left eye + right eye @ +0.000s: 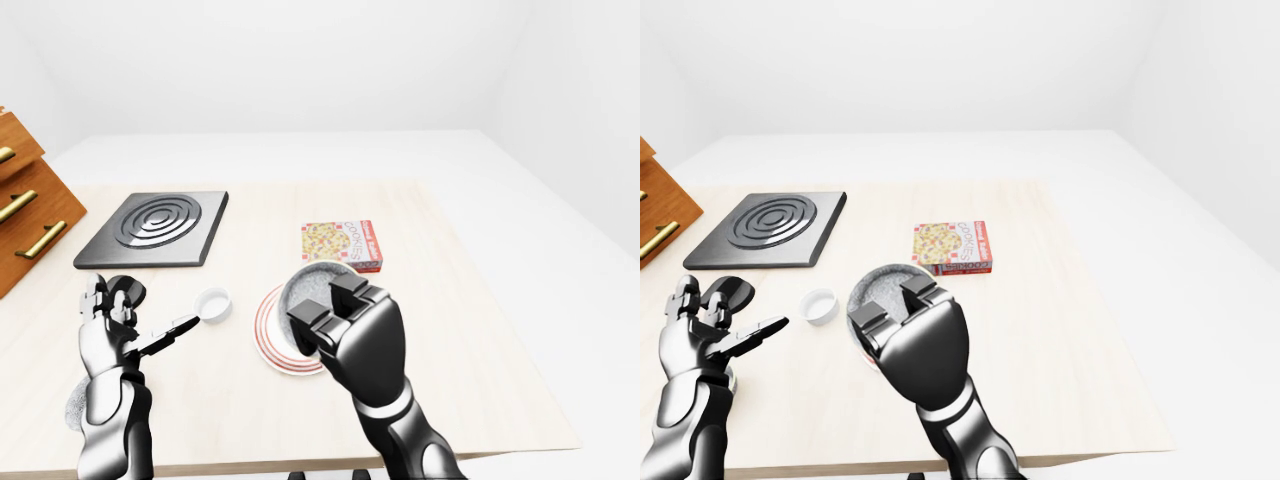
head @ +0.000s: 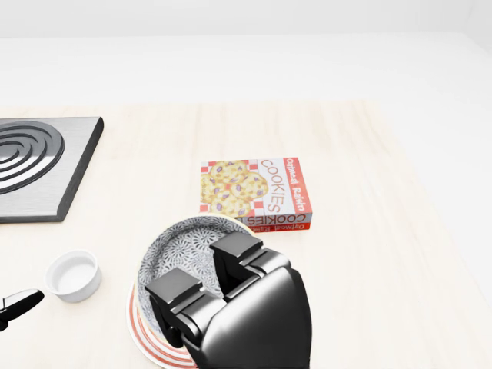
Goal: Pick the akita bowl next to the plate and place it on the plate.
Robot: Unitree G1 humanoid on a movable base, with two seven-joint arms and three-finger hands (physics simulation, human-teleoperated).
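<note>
The akita bowl (image 2: 184, 247), grey-patterned inside with a pale rim, hangs tilted right over the red-ringed white plate (image 2: 141, 329) and hides most of it. My right hand (image 2: 204, 280) is shut on the bowl's rim, fingers hooked inside it. Whether the bowl touches the plate cannot be told. At the lower left of the left-eye view my left hand (image 1: 128, 318) is open and holds nothing, one finger pointing toward the ramekin.
A cookies box (image 2: 257, 194) lies just above the plate. A small white ramekin (image 2: 73, 274) sits left of the plate. A black stove plate (image 2: 34, 165) is at the upper left. A wooden drawer cabinet (image 1: 22, 215) stands at the far left.
</note>
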